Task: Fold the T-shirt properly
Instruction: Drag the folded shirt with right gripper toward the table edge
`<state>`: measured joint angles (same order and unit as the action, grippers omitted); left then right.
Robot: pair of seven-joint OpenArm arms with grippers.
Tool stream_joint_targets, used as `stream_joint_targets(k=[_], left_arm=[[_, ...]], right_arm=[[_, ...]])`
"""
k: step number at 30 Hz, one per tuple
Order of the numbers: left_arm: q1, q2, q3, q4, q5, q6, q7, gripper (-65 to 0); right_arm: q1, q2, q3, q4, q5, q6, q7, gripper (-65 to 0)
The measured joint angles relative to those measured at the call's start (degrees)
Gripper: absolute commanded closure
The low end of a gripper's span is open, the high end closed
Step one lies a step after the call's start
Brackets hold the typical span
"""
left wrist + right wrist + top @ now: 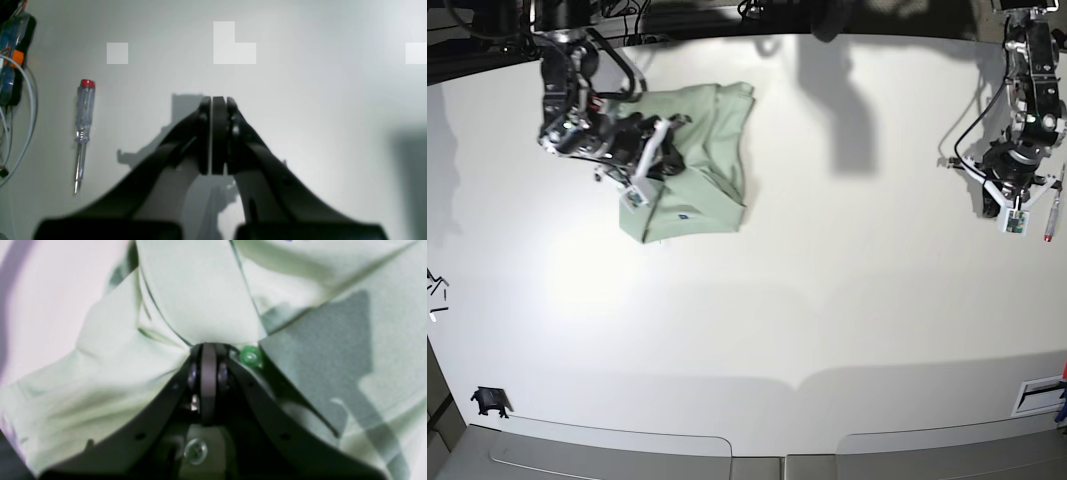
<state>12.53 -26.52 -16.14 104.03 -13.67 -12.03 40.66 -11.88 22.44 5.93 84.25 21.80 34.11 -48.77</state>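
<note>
My right gripper (208,351) pinching T-shirt (702,165) fabric; bunched shirt's long axis runs near-to-far on table (827,300); left gripper (218,100) pressed together, holding nothing.

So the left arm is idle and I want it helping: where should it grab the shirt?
Probably the shirt's free corner, coming in from the bare table side. That edge lies flat and unpinched, away from the right gripper, which is shut on a fold.

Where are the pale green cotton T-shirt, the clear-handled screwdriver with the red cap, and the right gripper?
T-shirt (712,150), base view, flat back panel.
Screwdriver (83,113), left wrist view, clear handle.
Right gripper (208,350), right wrist view, shut fingertips pinching fabric.
</note>
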Motion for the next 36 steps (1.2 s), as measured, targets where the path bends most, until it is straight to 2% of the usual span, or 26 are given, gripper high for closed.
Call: stream_joint_targets(k=[3, 6, 9, 11, 14, 18, 22, 27, 33, 36], left_arm=[[0.0, 0.0, 0.0, 0.0, 0.0, 0.0, 0.0, 0.0], [0.0, 0.0, 0.0, 0.0, 0.0, 0.0, 0.0, 0.0], [0.0, 0.0, 0.0, 0.0, 0.0, 0.0, 0.0, 0.0], [0.0, 0.0, 0.0, 0.0, 0.0, 0.0, 0.0, 0.0], [0.0, 0.0, 0.0, 0.0, 0.0, 0.0, 0.0, 0.0], [0.0, 0.0, 0.0, 0.0, 0.0, 0.0, 0.0, 0.0], [0.0, 0.0, 0.0, 0.0, 0.0, 0.0, 0.0, 0.0], [0.0, 0.0, 0.0, 0.0, -0.2, 0.0, 0.0, 0.0], [0.0, 0.0, 0.0, 0.6, -1.3, 0.0, 1.2, 0.0], [0.1, 0.0, 0.0, 4.0, -2.1, 0.0, 3.7, 0.0]], right_arm=[[-1.7, 4.3, 1.9, 0.0, 1.3, 2.0, -0.2, 0.0], [-2.5, 8.1, 2.8, 0.0, 1.6, 2.4, -0.5, 0.0], [-2.6, 11.2, 3.3, -0.2, 0.3, 2.1, -1.1, 0.0], [-2.6, 12.7, 3.5, -0.2, -0.8, 0.2, -1.4, 0.0], [-2.8, 12.9, 3.6, -0.2, -1.3, -5.9, -1.9, 0.0], [-2.8, 11.5, 3.6, -0.2, -1.4, -9.7, -2.4, 0.0], [-2.5, 11.0, 3.7, -0.2, -1.4, -10.0, -2.3, 0.0], [-0.2, 10.9, 3.8, 1.3, -2.8, -10.6, -6.6, 0.0], [0.3, 10.3, 5.1, 10.7, -4.9, -11.3, -12.3, 0.0], [0.4, 10.7, 5.7, 17.5, -2.1, -11.2, -13.6, 0.0]])
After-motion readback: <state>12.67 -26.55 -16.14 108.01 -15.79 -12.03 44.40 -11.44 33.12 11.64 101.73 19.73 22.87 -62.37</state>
